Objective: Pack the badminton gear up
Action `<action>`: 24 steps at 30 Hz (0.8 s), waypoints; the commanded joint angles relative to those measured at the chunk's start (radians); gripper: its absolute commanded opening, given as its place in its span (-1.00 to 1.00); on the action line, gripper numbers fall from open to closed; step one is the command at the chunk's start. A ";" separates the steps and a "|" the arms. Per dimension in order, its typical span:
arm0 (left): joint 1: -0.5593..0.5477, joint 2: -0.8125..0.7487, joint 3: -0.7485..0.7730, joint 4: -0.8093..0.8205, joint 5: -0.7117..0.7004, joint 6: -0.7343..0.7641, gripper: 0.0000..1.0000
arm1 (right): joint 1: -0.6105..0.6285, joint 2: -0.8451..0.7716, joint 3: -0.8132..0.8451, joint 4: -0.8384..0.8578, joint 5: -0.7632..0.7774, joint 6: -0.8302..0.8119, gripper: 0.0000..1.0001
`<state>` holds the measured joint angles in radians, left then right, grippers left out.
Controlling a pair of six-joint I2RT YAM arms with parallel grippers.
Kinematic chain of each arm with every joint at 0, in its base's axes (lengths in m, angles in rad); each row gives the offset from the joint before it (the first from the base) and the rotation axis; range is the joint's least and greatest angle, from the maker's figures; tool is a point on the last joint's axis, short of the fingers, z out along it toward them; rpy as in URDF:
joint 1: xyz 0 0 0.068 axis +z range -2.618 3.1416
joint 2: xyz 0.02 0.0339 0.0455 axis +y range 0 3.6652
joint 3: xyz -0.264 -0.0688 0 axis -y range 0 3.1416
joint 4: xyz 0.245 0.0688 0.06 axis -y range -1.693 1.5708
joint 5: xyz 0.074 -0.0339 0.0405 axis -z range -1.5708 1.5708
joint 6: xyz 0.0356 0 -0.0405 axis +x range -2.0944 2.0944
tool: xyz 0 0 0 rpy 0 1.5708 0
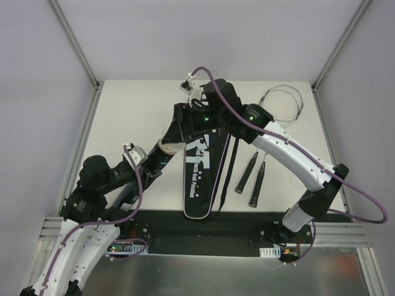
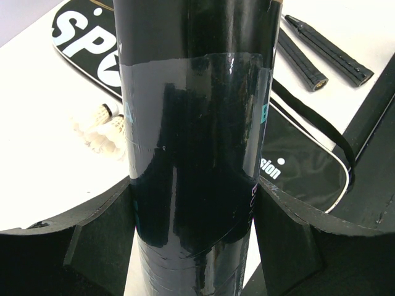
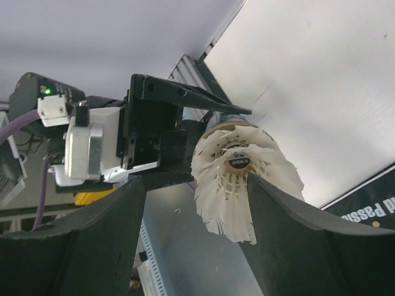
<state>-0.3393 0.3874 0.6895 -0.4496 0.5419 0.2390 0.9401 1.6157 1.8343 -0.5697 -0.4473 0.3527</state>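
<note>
1. Fingers (image 2: 92, 246) of the left gripper (image 2: 194, 209) are clenched on the long black tube (image 2: 194, 123), one on each side. The tube is glossy, banded with dark tape, and fills the middle of the left wrist view.
2. The right gripper (image 3: 194, 185) has its fingers (image 3: 86, 246) spread wide. A white shuttlecock (image 3: 237, 179) shows between them, against one finger and clear of the other.
3. Its feathers are frayed, and its open feather end faces the camera, a dark label showing inside. Whether it sits in the tube's mouth cannot be told.
4. The black bag (image 1: 200, 179) lies flat on the white table (image 1: 123, 123), with white lettering, pale piping and a thin strap.
5. More shuttlecocks (image 2: 102, 129) lie bunched on the table just beside the bag.
6. Two rackets (image 1: 258, 185) lie right of the bag, black grips side by side, thin silver heads towards the far right corner.
</note>
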 commanded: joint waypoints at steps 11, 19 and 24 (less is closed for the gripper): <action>0.002 -0.031 -0.002 0.022 0.050 -0.075 -1.00 | 0.046 0.082 0.045 0.105 -0.208 0.097 0.14; 0.002 -0.048 0.001 0.023 0.043 -0.061 -1.00 | 0.071 0.153 0.069 0.169 -0.272 0.140 0.16; 0.002 -0.070 -0.004 0.023 0.029 -0.055 -1.00 | 0.019 0.112 0.057 0.172 -0.301 0.120 0.35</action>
<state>-0.3386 0.3428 0.6872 -0.4553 0.5438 0.2321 0.9836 1.7760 1.8545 -0.4591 -0.6895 0.4747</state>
